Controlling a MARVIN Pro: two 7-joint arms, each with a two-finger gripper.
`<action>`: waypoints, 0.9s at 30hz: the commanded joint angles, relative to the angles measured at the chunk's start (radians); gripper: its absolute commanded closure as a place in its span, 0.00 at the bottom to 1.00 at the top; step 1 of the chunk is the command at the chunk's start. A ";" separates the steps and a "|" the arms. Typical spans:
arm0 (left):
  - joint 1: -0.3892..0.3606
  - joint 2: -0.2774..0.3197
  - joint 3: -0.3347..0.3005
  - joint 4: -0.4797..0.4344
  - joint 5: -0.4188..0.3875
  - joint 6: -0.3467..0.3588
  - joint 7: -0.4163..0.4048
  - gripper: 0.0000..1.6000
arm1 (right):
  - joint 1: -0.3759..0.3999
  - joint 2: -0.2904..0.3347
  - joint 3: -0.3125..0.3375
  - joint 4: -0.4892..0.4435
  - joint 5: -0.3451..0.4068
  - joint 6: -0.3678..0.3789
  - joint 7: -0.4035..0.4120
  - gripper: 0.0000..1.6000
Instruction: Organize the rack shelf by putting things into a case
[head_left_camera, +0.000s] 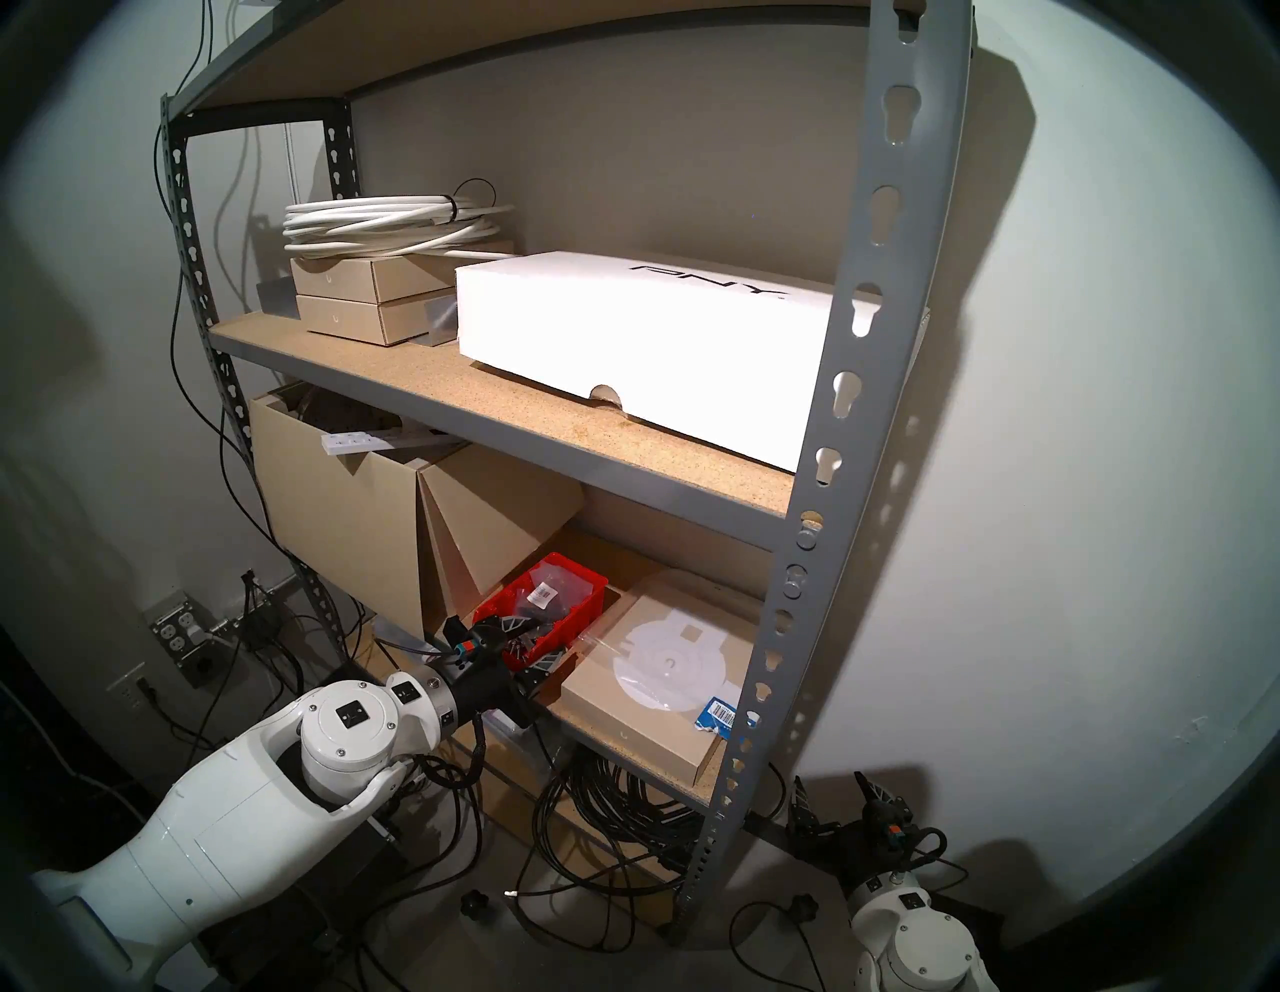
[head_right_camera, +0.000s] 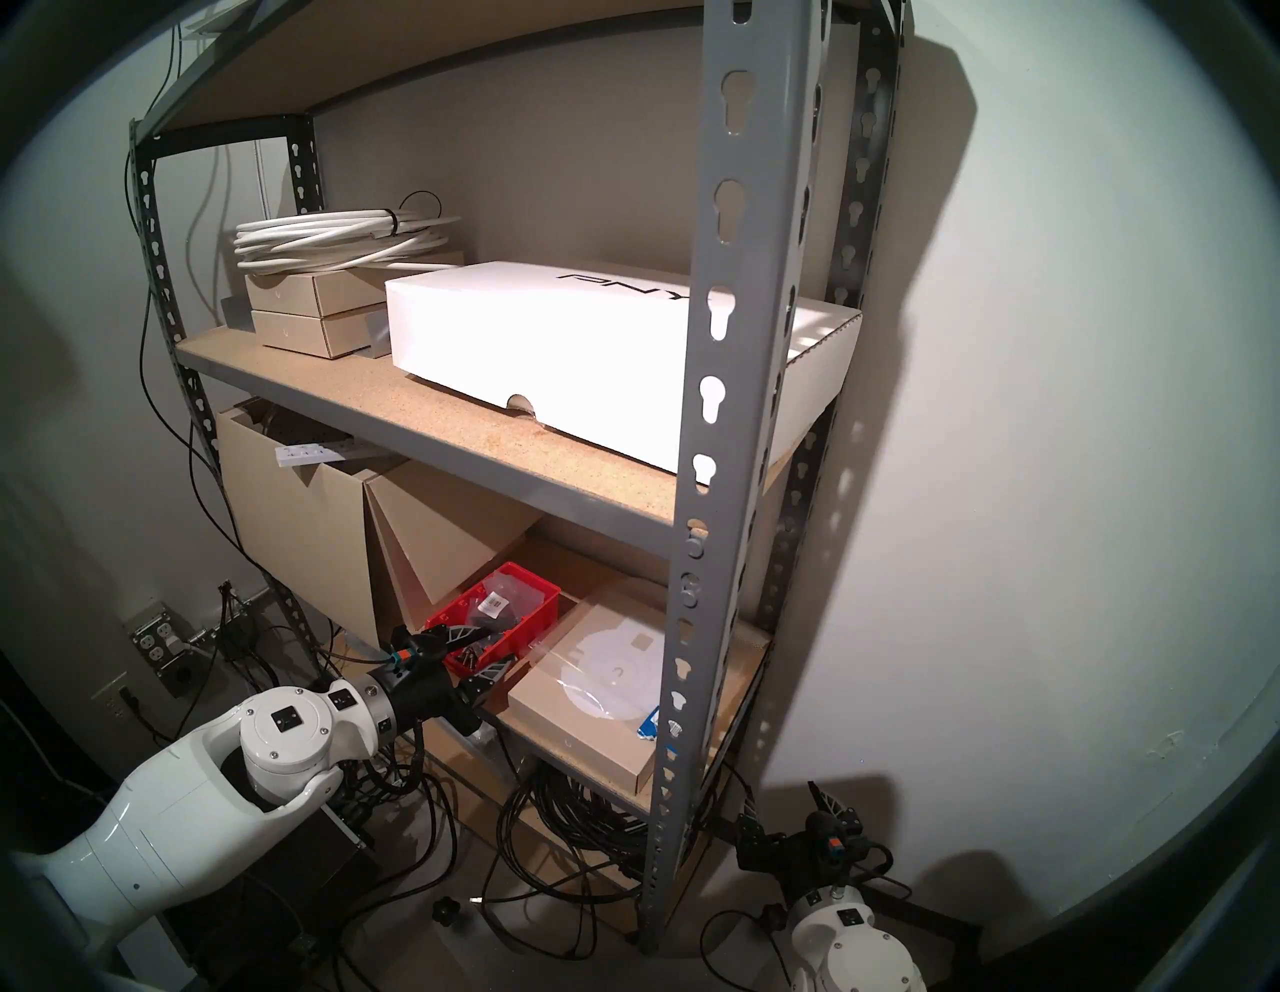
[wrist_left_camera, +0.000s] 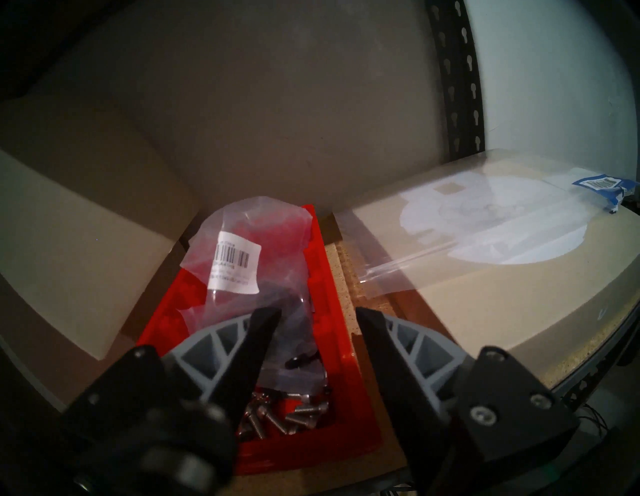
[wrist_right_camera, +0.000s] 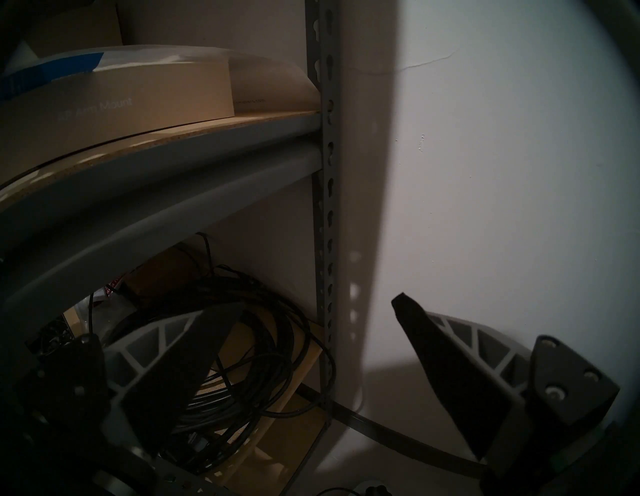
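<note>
The big white box (head_left_camera: 644, 346) on the middle shelf board carries "PNY" in black on its lid. The side of the flat tan box (wrist_right_camera: 114, 104) on the lower board reads "Arm Mount". The barcode label (wrist_left_camera: 234, 267) on the clear bag in the red bin is too blurred to read.

From the head views I can make out the bags inside the red bin (head_left_camera: 554, 609); the left gripper (head_left_camera: 528, 641) covers its near end. On the left wrist view, the barcode label (wrist_left_camera: 235, 268) is blurred, its small print unreadable. The right wrist view's left half is dim.
</note>
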 joint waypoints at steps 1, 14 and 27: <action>-0.036 -0.019 0.001 0.010 0.008 -0.009 -0.003 0.31 | 0.000 0.000 0.000 -0.018 0.000 -0.001 0.000 0.00; -0.071 -0.046 0.015 0.048 0.035 -0.005 -0.029 0.64 | 0.000 0.000 0.000 -0.018 0.000 -0.001 0.000 0.00; -0.031 -0.048 -0.001 -0.001 0.043 0.037 0.011 1.00 | 0.000 0.000 0.000 -0.018 0.000 -0.001 0.000 0.00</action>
